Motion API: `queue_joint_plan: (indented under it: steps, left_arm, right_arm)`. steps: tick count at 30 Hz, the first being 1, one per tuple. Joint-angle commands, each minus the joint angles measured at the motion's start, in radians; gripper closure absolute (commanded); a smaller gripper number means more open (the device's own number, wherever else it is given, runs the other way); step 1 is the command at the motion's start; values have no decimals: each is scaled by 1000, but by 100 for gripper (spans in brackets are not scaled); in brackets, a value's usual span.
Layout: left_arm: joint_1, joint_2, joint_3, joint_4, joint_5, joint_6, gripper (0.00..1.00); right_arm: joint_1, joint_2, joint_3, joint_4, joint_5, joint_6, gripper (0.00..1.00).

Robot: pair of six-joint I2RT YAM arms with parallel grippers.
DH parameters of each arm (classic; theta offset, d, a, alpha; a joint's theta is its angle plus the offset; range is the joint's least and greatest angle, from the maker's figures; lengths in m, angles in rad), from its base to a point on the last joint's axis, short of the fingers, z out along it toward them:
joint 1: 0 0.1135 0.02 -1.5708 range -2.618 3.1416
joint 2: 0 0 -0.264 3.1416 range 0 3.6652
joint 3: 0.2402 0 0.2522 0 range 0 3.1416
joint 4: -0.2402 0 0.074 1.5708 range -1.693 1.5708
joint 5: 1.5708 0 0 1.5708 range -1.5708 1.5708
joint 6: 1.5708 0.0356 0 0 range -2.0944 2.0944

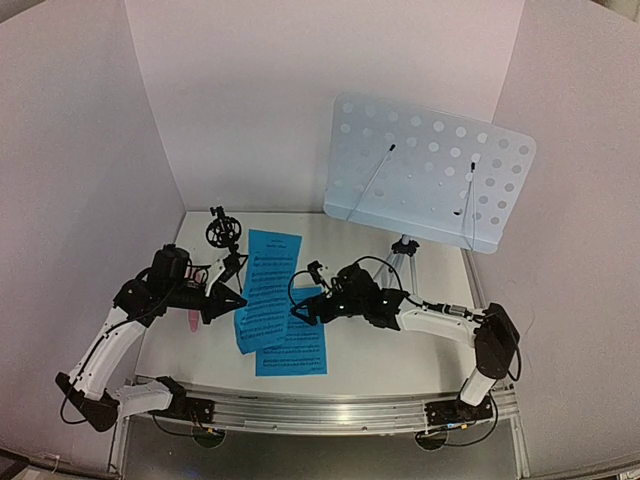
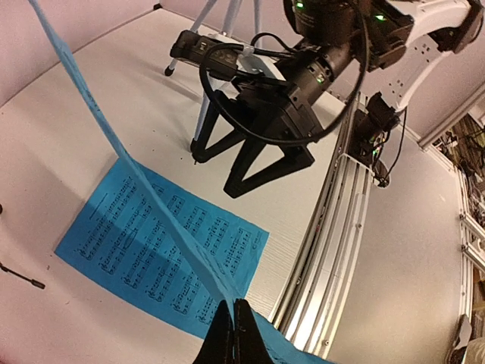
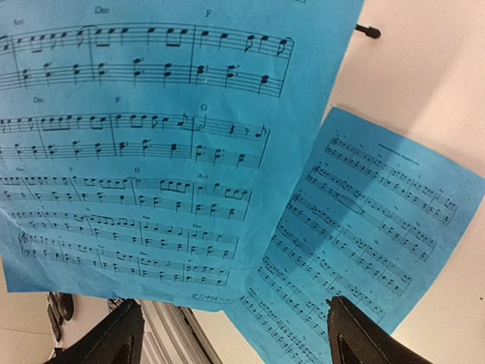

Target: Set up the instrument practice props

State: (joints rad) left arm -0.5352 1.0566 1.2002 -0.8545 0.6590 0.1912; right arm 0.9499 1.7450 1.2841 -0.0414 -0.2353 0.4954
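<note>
The left gripper (image 2: 232,305) pinches one blue sheet-music page (image 1: 268,280) by its near edge, with the page's long axis rising away from the fingers. The right gripper (image 1: 300,309), fingers spread wide, faces the page and is nearer the pale-blue perforated music stand (image 1: 430,170) at back right. A second blue page (image 1: 300,356) lies flat beneath.

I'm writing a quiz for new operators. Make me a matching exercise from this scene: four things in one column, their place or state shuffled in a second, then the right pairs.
Things:
1. music stand
2. pink microphone
3. mic mount
4. left hand

Places or states:
A. lying flat at the left side of the table
B. pinching a blue page held off the table
C. standing upright at the back right
D. standing at the back left

Pairs: 1-C, 2-A, 3-D, 4-B
</note>
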Motion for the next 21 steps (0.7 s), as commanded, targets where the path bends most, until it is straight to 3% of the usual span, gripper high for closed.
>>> queue_joint_plan:
  steps: [1, 8, 16, 21]
  left_arm:
    - [-2, -36, 134, -147, 67, 200, 100]
    - [-2, -61, 224, -172, 134, 155, 100]
    - [-2, -83, 228, -138, 212, 105, 100]
    - [-3, -94, 229, -124, 218, 100, 100]
  right_arm:
    - [-8, -91, -47, 235, -72, -73, 18]
    - [-10, -140, -82, 286, -56, -86, 18]
    - [-9, -152, -48, 352, -155, -122, 19]
    - [-8, -120, 8, 384, -263, -110, 29]
